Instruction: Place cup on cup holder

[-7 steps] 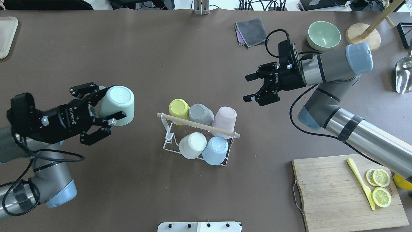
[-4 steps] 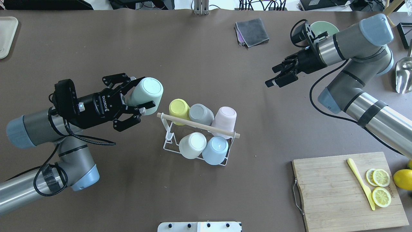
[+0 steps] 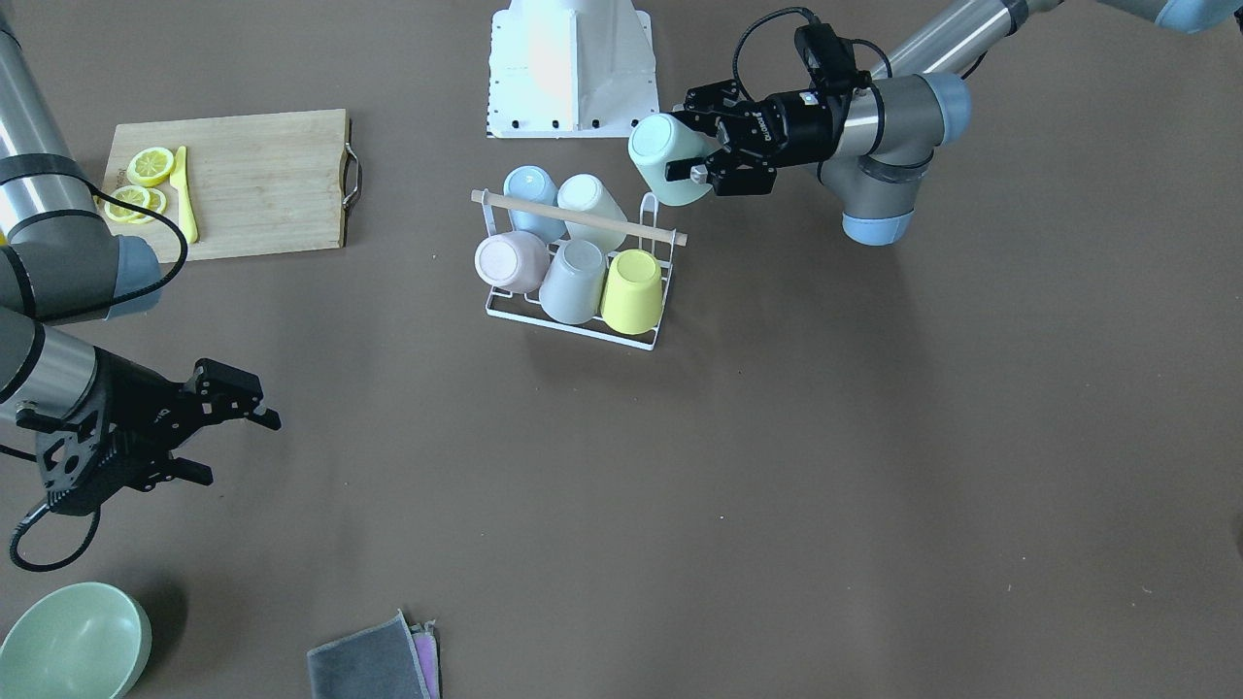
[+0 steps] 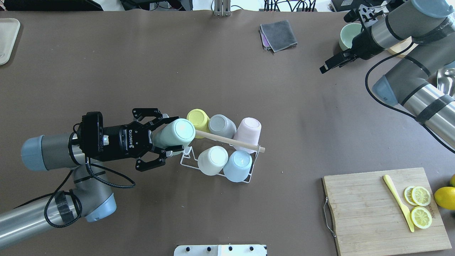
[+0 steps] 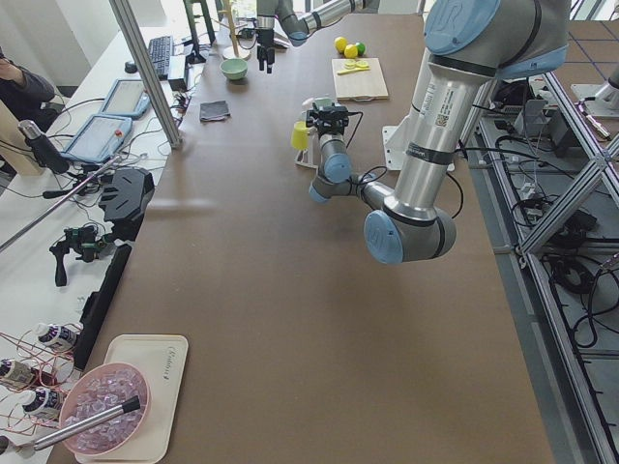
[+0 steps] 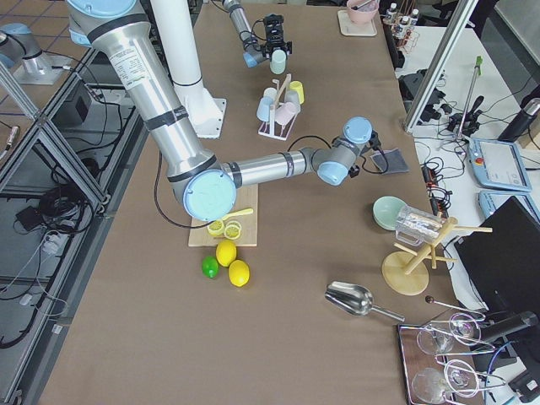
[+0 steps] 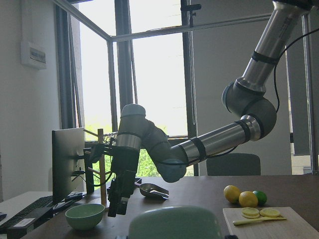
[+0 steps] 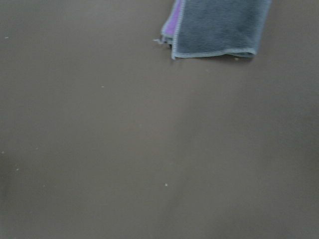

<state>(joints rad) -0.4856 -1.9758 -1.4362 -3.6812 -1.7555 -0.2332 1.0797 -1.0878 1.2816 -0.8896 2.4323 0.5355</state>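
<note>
Item one, on the robot's left: left gripper (image 4: 170, 137), reaching in level over the table, jaws part-closed around the side wall of the mint-green cup (image 4: 177, 133), which they carry clear of the surface. The cup's long axis runs on from the gripper, tilted; its closed base leads and faces up and towards the rack, and its mouth is out of sight on the gripper side. Item two, centre: cup holder (image 4: 185, 156), a white wire rack with a wooden rod (image 4: 231, 141) across the top, standing on the table. It bears five upturned cups: yellow (image 4: 198, 119), grey (image 4: 222, 125) and pink (image 4: 249, 129) on the far row, white (image 4: 212, 160) and blue (image 4: 238, 165) on the near row. One bare peg (image 4: 186, 151) stands at the near row's left end, just ahead of and below the carried cup, whose base overlaps the rod's left end from above. Judged requirement: mouth brought down over that peg, clear of rod and the yellow cup. Item three, far right: right gripper (image 3: 233, 447), jaws wide apart and empty, well apart from the rack, near the grey cloth (image 4: 278, 35); the left arm is much the nearer.
</note>
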